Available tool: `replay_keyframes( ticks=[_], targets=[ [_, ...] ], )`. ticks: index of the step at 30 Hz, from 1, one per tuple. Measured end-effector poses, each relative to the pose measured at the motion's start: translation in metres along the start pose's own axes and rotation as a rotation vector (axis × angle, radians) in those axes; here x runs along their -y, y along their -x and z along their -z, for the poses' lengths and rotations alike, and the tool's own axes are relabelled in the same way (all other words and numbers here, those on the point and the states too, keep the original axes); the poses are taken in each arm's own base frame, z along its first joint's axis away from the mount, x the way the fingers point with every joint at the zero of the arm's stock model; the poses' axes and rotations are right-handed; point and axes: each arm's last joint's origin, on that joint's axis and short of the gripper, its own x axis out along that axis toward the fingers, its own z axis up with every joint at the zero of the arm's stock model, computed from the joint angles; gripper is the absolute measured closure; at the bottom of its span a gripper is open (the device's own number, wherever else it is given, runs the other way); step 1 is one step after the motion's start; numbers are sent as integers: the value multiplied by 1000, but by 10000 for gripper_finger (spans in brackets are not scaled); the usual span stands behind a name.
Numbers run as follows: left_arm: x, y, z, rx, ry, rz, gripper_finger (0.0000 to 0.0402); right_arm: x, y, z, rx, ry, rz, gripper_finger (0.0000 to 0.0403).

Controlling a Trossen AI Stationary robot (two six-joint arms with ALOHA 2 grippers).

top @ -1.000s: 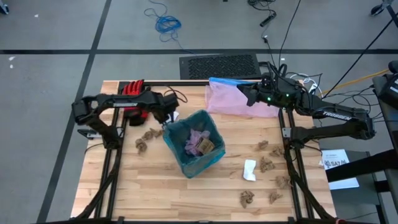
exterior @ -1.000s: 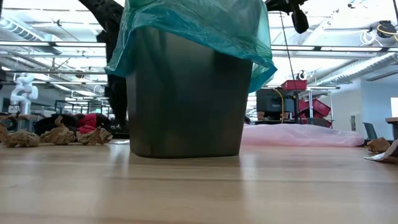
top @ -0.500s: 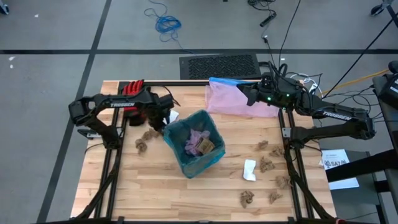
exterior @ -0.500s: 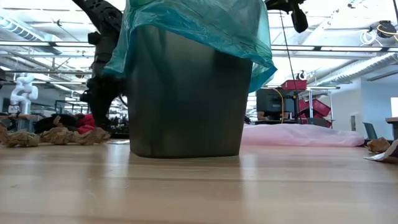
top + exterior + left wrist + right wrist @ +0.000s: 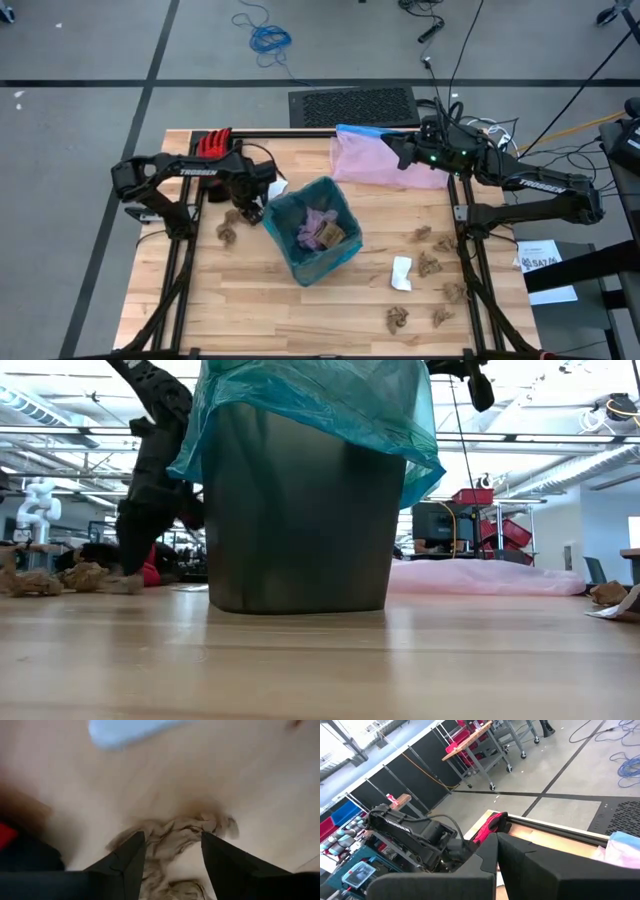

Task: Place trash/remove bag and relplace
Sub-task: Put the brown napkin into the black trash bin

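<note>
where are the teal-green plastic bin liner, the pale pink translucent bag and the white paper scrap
teal-green plastic bin liner [image 5: 285, 243], high view, its outer side
pale pink translucent bag [image 5: 362, 160], high view, its middle
white paper scrap [image 5: 401, 273], high view, its centre

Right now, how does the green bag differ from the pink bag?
The green bag lines the bin, standing open with trash inside; the pink bag lies flat on the table behind the bin, seemingly empty. The green bag's edge folds over the bin's rim; the pink bag has a blue edge and touches no bin. Both are thin, see-through plastic.
</note>
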Motion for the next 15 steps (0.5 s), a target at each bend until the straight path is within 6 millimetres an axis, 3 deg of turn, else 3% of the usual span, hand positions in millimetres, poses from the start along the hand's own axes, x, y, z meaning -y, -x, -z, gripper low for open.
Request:
replay_keyframes(
  ticks=[4, 7, 11, 15],
  targets=[
    [-5, -18, 7, -67, 14, -9, 216, 0, 0, 0, 5, -1, -5, 403],
    [-8, -28, 9, -72, 15, -15, 239, 0, 0, 0, 5, -1, -4, 403],
    [-9, -30, 10, -72, -23, -17, 307, -1, 0, -1, 6, -1, -6, 403],
    [-4, -21, 4, -54, -54, 7, 389, -1, 0, -1, 10, 4, -9, 403]
  ],
)
